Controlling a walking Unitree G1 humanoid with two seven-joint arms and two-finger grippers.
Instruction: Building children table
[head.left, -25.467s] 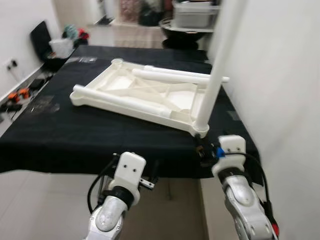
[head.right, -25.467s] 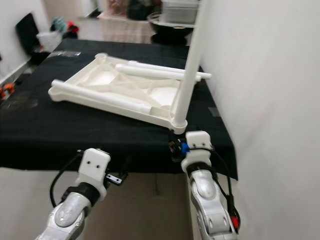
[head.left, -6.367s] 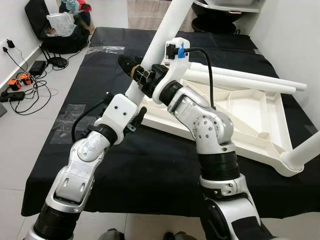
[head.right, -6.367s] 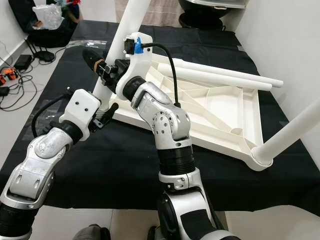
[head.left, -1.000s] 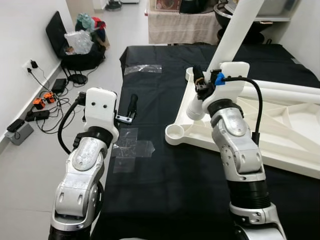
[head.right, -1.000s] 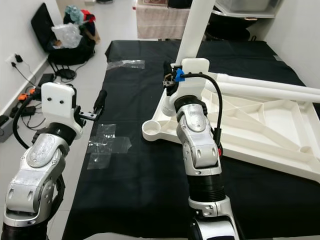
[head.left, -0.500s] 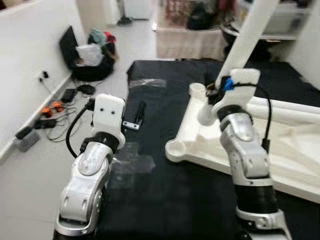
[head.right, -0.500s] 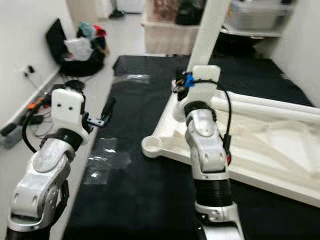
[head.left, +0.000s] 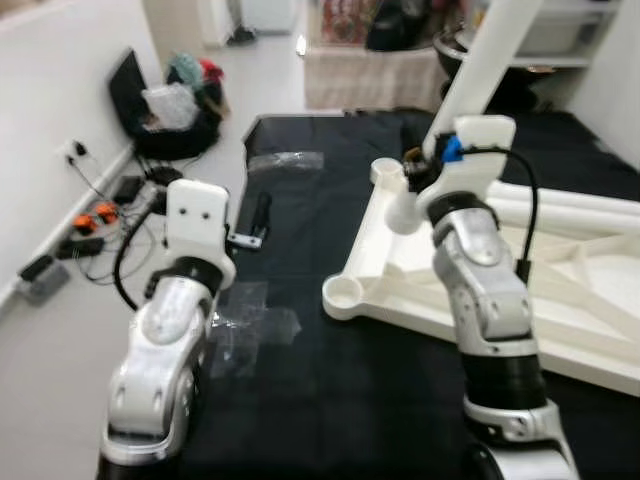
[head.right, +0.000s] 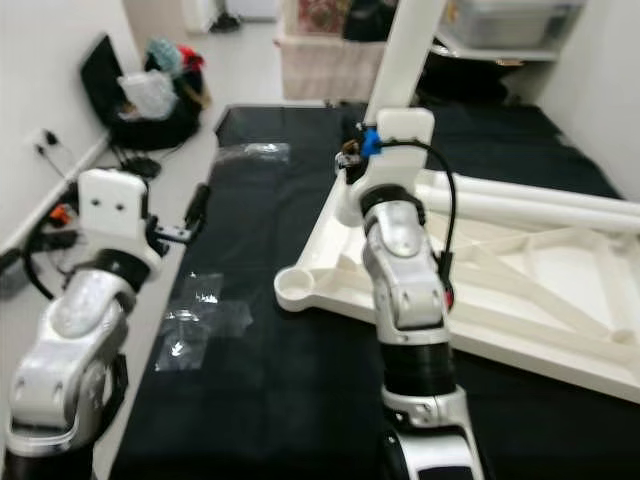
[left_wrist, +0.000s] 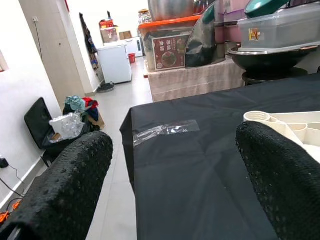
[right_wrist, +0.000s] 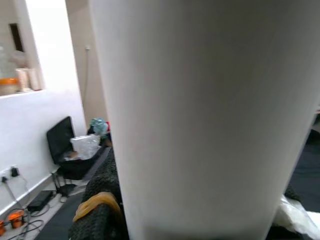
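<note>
Right end effector (head.left: 415, 172) around white leg (head.left: 490, 55)

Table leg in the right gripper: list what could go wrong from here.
1. The right gripper holds the leg low, near the top's corner; the leg leans, so it may seat crooked or tip out once released.
2. The left gripper hangs open over the black cloth, steadying nothing; pushing the leg could slide the top.
3. The socket near the cloth's edge is empty, so that corner has no leg yet.
</note>
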